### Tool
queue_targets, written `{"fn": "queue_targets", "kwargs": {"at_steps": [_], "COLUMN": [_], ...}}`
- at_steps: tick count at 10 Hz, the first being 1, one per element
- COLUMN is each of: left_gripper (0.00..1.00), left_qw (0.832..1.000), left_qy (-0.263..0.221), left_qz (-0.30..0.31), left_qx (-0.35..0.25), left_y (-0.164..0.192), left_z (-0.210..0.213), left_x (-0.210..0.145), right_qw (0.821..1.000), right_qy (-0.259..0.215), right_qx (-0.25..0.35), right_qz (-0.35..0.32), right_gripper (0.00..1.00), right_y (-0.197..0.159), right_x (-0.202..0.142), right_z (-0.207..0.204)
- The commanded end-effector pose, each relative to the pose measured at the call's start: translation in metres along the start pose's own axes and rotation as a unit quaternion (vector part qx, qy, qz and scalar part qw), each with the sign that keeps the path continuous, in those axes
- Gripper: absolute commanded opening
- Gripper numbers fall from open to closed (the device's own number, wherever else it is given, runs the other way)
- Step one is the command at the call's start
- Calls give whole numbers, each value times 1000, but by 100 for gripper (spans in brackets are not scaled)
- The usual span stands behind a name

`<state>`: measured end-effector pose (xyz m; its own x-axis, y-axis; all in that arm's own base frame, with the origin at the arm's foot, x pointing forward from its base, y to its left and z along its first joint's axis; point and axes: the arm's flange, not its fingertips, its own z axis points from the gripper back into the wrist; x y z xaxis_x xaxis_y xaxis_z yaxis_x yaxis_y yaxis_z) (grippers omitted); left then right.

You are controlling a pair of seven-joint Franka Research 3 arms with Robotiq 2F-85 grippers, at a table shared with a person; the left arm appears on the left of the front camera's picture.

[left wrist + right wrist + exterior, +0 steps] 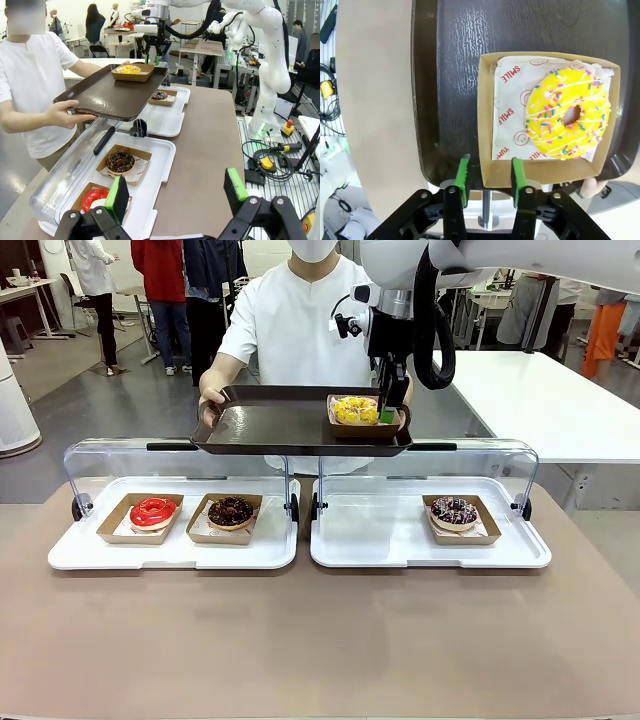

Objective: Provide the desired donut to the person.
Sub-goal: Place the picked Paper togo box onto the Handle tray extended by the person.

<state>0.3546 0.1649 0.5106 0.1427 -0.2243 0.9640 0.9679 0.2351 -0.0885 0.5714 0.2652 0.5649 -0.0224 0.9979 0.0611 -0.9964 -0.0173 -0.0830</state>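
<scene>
The person (300, 320) in a white top stands at the far side and holds a dark brown tray (270, 425) out over the table with both hands. A yellow sprinkled donut (355, 408) lies in a brown paper carton (487, 125) on the tray's right part. My right gripper (388, 412) hangs over the carton's right edge. In the right wrist view its green fingers (516, 172) stand apart on either side of the carton's corner wall, open. My left gripper (176, 192) is open and empty, high over the table's left end.
Two white display trays (180, 550) (380, 540) with raised clear lids sit mid-table. The left one holds a red donut (152, 512) and a chocolate donut (230, 511). The right one holds a dark sprinkled donut (454, 512). Bare tabletop lies in front.
</scene>
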Motion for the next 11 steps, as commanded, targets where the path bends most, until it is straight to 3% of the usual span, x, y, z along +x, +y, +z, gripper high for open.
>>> {"fn": "queue_targets", "kwargs": {"at_steps": [1, 3, 8, 11], "left_gripper": [100, 100, 100, 100], "left_qw": [1000, 1000, 1000, 1000], "left_qy": [-3, -3, -3, -3], "left_qz": [-2, -2, -2, -2], "left_qx": [-1, -1, -1, -1], "left_y": [-1, -1, -1, -1], "left_z": [2, 2, 2, 2], "left_x": [1, 1, 1, 1], "right_qw": [1000, 1000, 1000, 998], "right_qy": [0, 2, 14, 56], "right_qx": [8, 11, 14, 13], "right_qz": [-6, -6, -3, -1], "right_gripper": [85, 100, 100, 100], "right_y": [-4, -2, 9, 58], "right_x": [1, 0, -2, -2], "right_z": [2, 1, 4, 21]}}
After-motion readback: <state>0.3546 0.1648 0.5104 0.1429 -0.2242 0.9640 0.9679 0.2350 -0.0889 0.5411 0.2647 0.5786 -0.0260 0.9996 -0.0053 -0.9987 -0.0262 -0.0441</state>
